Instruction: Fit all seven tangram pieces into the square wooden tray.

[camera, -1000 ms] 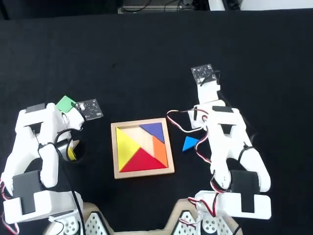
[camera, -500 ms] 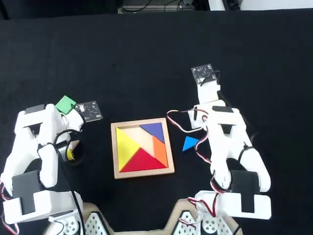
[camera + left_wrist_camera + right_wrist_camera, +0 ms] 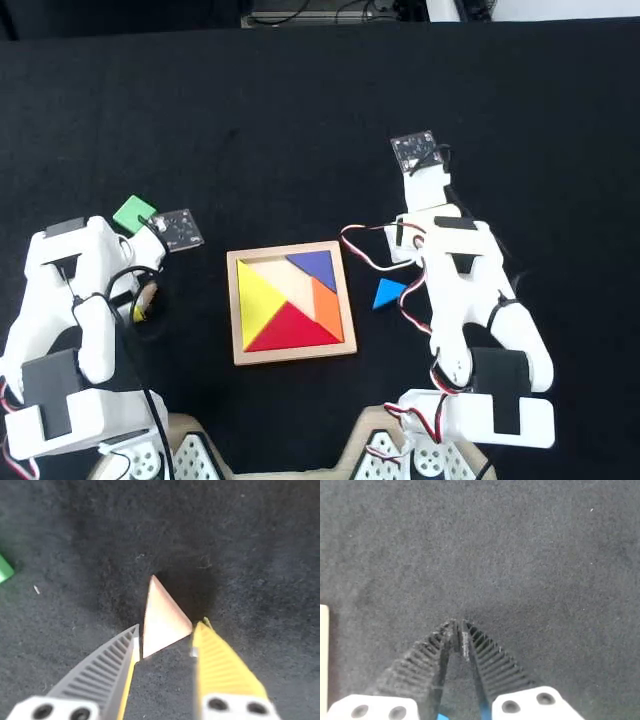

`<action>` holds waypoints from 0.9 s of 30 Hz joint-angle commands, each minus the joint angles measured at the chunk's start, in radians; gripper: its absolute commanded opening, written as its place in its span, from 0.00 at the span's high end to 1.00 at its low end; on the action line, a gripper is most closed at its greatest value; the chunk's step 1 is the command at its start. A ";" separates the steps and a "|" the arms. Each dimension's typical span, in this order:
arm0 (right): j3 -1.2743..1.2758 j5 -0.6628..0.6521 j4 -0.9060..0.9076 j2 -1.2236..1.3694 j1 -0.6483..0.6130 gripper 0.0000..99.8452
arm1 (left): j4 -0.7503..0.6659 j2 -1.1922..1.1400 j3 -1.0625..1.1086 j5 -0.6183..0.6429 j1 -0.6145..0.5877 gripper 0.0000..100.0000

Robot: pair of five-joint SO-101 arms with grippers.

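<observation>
Barely moving since the earlier frames, the left arm (image 3: 70, 300) is keeping its wrist near the green square (image 3: 133, 213), which is still lying on the black counter (image 3: 300, 120); the right arm (image 3: 460, 290) is staying put. The square wooden tray (image 3: 296, 353) is sitting between the two arms, holding yellow, red, orange and purple pieces, with a pale bare gap (image 3: 272, 270) showing along its far side toward the left corner. The left claw (image 3: 165, 630) is closing on a pale triangle (image 3: 161, 612) at its broad end, its point aiming straight out from the fingers, and it is still resting on the counter. In the high view the tray is lying to the right of this claw, with the gap toward its far left corner, so the left arm is looking best placed to fill it. The right claw (image 3: 456, 630) is pressed together on nothing, hovering near the small blue triangle (image 3: 388, 293) lying just right of the tray.
</observation>
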State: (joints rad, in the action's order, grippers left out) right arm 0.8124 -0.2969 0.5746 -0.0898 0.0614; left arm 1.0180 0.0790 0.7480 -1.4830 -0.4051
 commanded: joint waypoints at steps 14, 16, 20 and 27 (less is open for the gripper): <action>-0.062 0.000 0.000 0.002 0.005 0.99 | 0.307 0.026 -0.262 -0.215 0.127 0.96; -0.062 0.000 0.000 0.002 0.005 0.99 | 0.207 0.023 -0.248 -0.180 0.151 0.96; -0.059 0.000 0.000 0.002 0.005 0.99 | 0.091 0.021 -0.200 -0.117 0.177 0.96; -0.061 0.000 0.000 0.002 0.005 0.99 | -0.095 0.018 -0.254 0.287 0.145 0.96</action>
State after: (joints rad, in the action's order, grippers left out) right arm 0.8124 -0.2969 0.5746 -0.0898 0.0614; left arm 1.0426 0.0775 0.5455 -1.4093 -0.2440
